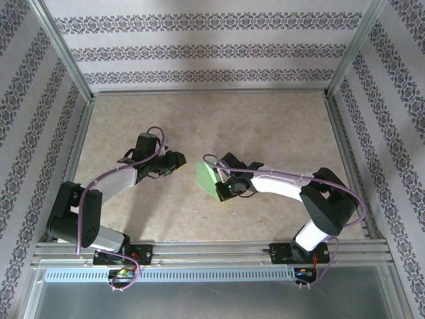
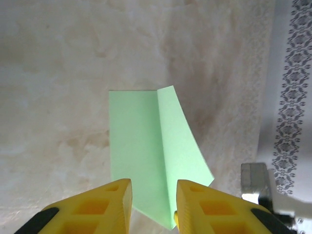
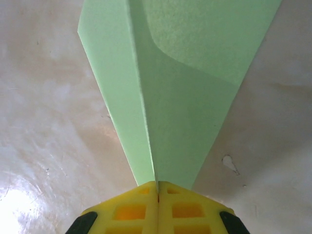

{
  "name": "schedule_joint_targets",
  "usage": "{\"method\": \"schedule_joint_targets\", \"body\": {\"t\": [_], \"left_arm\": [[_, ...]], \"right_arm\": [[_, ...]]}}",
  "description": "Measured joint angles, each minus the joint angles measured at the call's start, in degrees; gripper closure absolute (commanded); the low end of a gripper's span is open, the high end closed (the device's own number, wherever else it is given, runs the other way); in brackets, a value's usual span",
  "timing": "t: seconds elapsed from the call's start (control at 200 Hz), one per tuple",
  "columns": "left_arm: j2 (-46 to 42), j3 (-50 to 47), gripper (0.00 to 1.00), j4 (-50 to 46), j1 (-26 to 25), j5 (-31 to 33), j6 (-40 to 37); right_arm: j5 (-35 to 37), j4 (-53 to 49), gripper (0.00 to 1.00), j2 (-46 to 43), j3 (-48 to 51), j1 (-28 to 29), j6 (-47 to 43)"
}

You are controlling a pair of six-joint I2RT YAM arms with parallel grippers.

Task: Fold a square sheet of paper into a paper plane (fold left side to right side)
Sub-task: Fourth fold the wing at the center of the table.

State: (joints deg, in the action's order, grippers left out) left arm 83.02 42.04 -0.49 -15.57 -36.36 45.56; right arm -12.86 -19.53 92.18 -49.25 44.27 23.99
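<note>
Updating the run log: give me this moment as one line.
right gripper: shut on green paper | left gripper: open, not gripping | paper: centre crease visible

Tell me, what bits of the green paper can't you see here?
- Right wrist view: the green paper runs off the top edge, and its tip is hidden between the right fingers.
- Left wrist view: its near corner is partly behind the left fingers.
- Top view: its right edge is covered by the right fingers.

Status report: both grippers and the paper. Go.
Right gripper shut on narrow end of green paper. Left gripper open, apart from it. Paper folded along a centre crease. No obstruction seen.
</note>
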Motion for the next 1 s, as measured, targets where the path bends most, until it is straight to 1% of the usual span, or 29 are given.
{"method": "schedule_joint_targets", "body": {"t": [0.16,0.42,0.525,0.755,0.999], "left_arm": [[0.09,-0.48,0.7,-2.01,-1.86,0.33,-0.61],[2.95,-0.44,0.7,-2.08,-5.99,0.66,-0.61],[5.05,-0.11,0.65,-1.84,-8.28,0.87,-0.37],[10.34,2.89,0.63,0.57,-12.11,1.31,1.38],[14.82,6.34,0.63,3.56,-13.0,1.92,2.71]], "right_arm": [[-7.04,4.31,1.0,-0.28,3.69,-3.37,0.13],[-14.38,11.41,1.0,-0.26,7.26,-6.19,1.38],[-16.81,13.42,1.0,0.15,8.15,-7.28,1.75],[-19.8,15.8,1.0,1.86,8.55,-8.35,1.77],[-20.5,16.59,1.0,2.16,8.57,-8.92,1.75]]}}
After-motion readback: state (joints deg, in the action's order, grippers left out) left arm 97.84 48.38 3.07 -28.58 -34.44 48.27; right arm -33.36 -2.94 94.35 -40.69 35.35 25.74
